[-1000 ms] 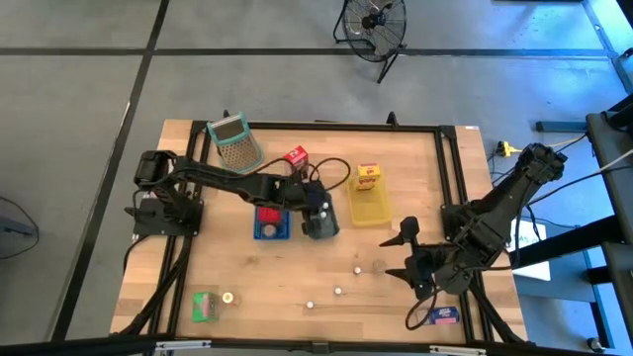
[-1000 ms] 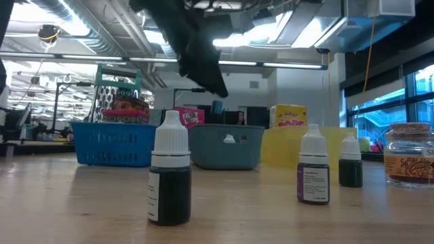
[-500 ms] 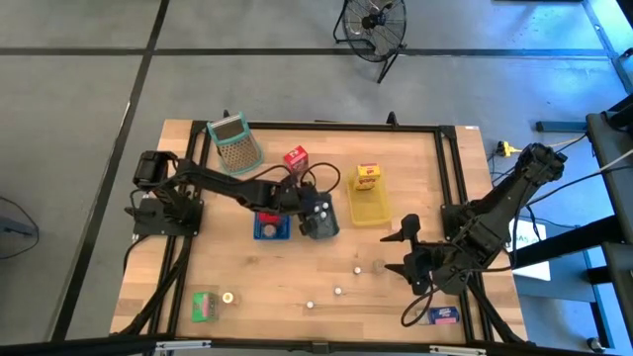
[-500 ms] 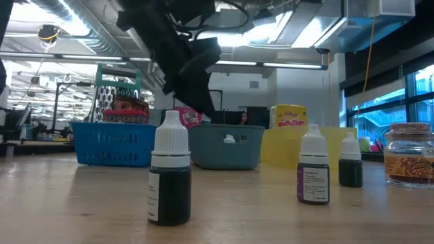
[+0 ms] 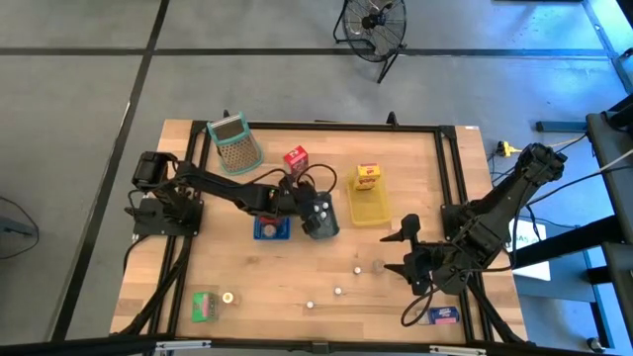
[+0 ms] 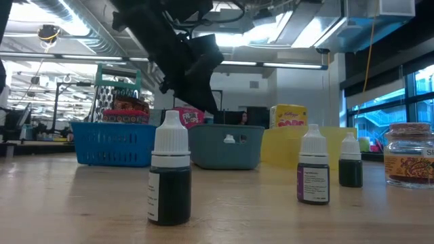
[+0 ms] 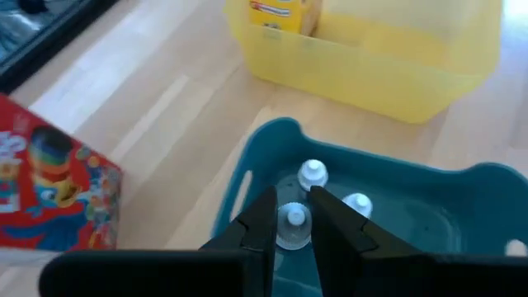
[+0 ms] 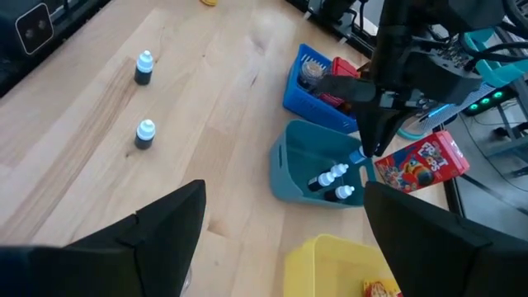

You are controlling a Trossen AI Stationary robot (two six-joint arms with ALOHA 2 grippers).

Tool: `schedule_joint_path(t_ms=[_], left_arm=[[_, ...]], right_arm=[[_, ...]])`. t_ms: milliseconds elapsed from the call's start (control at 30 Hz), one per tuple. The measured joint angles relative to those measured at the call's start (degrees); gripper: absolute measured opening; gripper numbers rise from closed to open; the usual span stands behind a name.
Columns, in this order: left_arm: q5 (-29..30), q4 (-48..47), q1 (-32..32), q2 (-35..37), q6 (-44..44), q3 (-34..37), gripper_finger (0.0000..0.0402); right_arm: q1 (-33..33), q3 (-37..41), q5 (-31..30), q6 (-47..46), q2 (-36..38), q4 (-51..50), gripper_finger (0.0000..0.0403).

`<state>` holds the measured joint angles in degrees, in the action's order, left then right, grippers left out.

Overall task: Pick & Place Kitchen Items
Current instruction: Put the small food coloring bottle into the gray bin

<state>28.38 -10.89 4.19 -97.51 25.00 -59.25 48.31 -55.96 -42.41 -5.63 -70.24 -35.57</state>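
My left gripper (image 5: 307, 203) hangs over the grey-blue tray (image 5: 326, 225), fingers shut on a small white-capped dropper bottle (image 7: 293, 224). Two more bottles (image 7: 312, 174) lie in that tray. Other dropper bottles (image 6: 168, 177) (image 6: 313, 173) and a small jar (image 6: 409, 154) stand on the table. A red carton (image 5: 296, 158) stands by the far edge. A yellow carton (image 5: 369, 176) sits in the yellow tray, and a green carton (image 5: 205, 306) and a blue one (image 5: 443, 315) lie near the front edge. My right gripper (image 5: 408, 253) waits open at the table's right. My left gripper pinches the bottle by its white cap (image 7: 294, 216) between its two fingers (image 7: 266, 216), coming from above and slanting down into the grey-blue tray. The bottle points down below the fingertips. Whether its base touches the tray floor, I cannot tell.
A blue tray (image 5: 270, 227) with red items sits left of the grey-blue one, and a yellow tray (image 5: 370, 208) to its right. A green-rimmed metal grater (image 5: 234, 141) stands at the far left. Bare wood lies between the trays and the standing bottles.
My left gripper has come down toward the grey-blue tray and drawn slightly toward the table's left, staying shut on the bottle. The right arm has kept still.
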Motion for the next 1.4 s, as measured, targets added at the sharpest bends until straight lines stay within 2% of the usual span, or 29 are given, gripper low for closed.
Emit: schedule_joint_path(t_ms=[167, 433, 1400], left_arm=[[2.07, 2.84, 0.43, 0.02, 3.55, 3.56, 0.0049], [1.93, 17.22, 0.39, 0.03, 4.91, 11.05, 0.0049], [-1.99, 15.36, 0.43, -0.10, 4.15, 11.09, 0.0049]], right_arm=[[0.00, 0.00, 0.02, -0.13, 0.00, -0.02, 0.0332], [0.00, 0.00, 0.04, -0.09, 0.00, -0.09, 0.0332], [0.00, 0.02, -1.09, 0.04, -0.01, -0.05, 0.0332]])
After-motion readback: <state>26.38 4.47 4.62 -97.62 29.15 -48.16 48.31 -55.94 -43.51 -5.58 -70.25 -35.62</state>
